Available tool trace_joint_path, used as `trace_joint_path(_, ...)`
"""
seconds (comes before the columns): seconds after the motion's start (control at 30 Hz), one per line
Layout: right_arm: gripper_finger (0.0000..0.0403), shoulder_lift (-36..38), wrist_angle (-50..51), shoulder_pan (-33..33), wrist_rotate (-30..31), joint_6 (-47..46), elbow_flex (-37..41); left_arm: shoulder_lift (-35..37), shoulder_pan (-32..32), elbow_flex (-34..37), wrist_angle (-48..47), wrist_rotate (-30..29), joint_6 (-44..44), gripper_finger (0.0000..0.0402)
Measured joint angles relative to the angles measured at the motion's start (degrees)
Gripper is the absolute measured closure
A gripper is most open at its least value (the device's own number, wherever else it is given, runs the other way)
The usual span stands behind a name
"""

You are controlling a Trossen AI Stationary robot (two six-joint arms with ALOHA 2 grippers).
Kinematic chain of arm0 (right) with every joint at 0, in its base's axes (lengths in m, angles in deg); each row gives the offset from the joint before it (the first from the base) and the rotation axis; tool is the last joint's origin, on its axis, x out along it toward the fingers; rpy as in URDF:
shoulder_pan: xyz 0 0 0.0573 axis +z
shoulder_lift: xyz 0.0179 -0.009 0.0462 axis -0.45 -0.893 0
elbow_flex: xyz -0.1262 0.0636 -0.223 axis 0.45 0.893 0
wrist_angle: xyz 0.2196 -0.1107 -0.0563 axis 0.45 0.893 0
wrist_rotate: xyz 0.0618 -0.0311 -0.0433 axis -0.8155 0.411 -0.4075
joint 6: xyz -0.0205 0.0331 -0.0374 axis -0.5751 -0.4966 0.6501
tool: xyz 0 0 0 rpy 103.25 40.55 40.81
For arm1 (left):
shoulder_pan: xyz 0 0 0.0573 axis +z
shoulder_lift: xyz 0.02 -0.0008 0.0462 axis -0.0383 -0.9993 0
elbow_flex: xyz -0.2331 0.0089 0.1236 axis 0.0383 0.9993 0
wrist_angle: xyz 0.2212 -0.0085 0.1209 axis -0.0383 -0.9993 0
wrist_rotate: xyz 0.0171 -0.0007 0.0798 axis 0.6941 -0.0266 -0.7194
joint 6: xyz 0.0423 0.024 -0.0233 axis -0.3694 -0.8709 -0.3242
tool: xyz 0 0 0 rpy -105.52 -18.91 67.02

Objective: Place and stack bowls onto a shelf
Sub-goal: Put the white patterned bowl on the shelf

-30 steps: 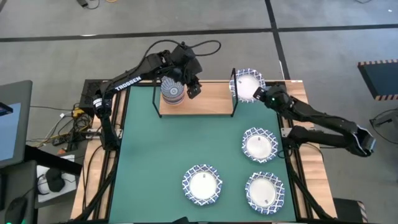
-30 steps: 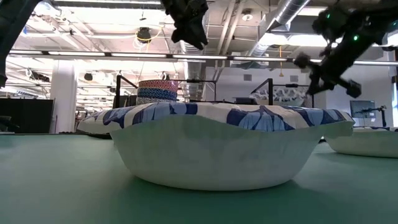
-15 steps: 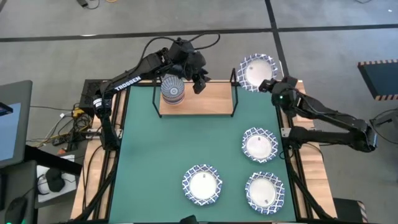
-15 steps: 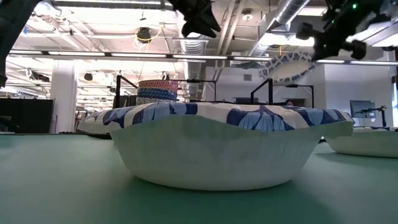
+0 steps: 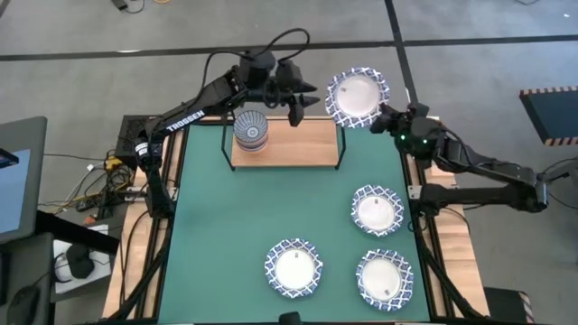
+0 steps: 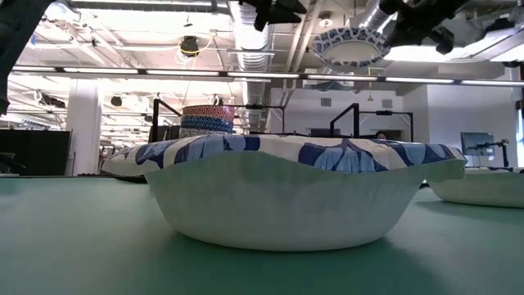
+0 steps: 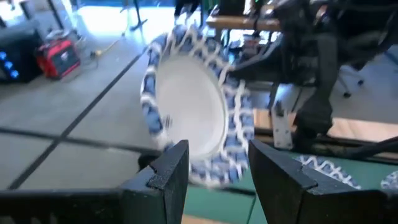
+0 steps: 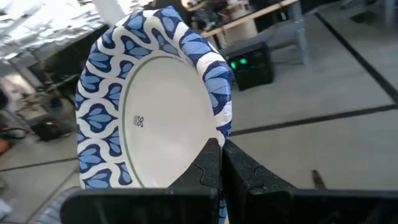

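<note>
**Right claw holds a patterned bowl aloft beside the shelf**

The right claw (image 5: 386,116) is pinched on the rim of a white bowl with a blue patterned rim (image 5: 358,95). The right wrist view shows the grip best: the two dark fingers (image 8: 214,168) press together on the bowl's edge (image 8: 155,112). From above, the held bowl sits just past the shelf's right end, over its far corner. Only the low view shows its height: the bowl (image 6: 350,45) hangs well above the shelf.

The left claw (image 5: 299,101) is spread, nothing between its fingers, and points toward the held bowl. Its wrist view shows that bowl (image 7: 193,118) just beyond the fingertips (image 7: 177,155), tilted, with the right arm behind it.

On the shelf (image 5: 298,144), a light-wood board on a black wire frame, a stack of small bowls (image 5: 251,132) stands at the left end. From above only the striped top bowl shows; the low view shows the layered stack (image 6: 207,120).

Three more patterned bowls lie on the green mat (image 5: 235,217) of the tabletop: one right of centre (image 5: 377,210), two near the front edge (image 5: 293,268) (image 5: 385,279). The low view is filled by one of them (image 6: 299,192).
</note>
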Motion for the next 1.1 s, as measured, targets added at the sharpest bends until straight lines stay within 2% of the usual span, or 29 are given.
trace_joint_path(0.27,0.0381,-4.2,-3.9,3.8,-0.1,0.7,0.0,-0.1,0.0,0.5,2.0,1.2,-3.3,0.0251)
trace_joint_path(0.47,0.0381,-8.1,-10.6,5.1,-3.3,4.8,0.0,-0.2,0.3,0.6,1.1,1.8,-3.4,0.0251)
trace_joint_path(0.6,0.0381,-8.9,-13.3,5.1,-4.2,6.7,0.1,-0.2,0.3,0.6,-1.7,-3.0,-3.4,0.0253)
trace_joint_path(0.73,0.0381,-8.6,-14.6,5.1,-4.3,9.1,0.1,-0.2,0.5,0.6,-3.7,-8.2,-3.4,0.0275)
trace_joint_path(0.9,0.0381,-8.2,-14.6,5.1,-4.3,9.5,0.1,-0.2,0.5,0.6,-2.6,-9.1,-3.4,0.0310)
trace_joint_path(1.1,0.0381,-11.3,-16.5,2.3,-4.8,8.9,0.0,-0.2,0.5,0.6,-0.8,-9.1,-4.8,0.0324)
